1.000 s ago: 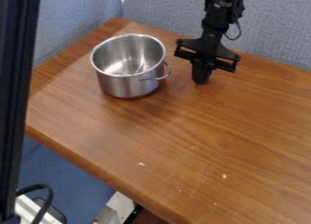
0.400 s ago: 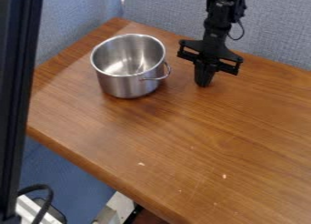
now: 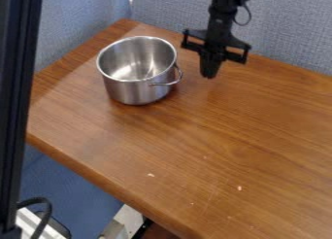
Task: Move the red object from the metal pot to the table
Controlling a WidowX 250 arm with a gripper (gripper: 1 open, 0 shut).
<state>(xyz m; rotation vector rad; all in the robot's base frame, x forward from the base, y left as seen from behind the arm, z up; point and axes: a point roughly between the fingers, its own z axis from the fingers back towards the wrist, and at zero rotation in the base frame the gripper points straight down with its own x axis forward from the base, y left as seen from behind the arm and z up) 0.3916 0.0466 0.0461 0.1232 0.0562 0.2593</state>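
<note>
One big brown table fills most of the view. A shiny round pot sits near its far left corner. Beside the pot, the black claw is pressed together. I can't see the red block anywhere.

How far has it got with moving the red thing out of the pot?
No result shows yet: there is no red object on the visible table, and none can be made out inside the pot. The gripper hangs beside the pot, too blurred to tell what it holds. Placing it seems left.
</note>
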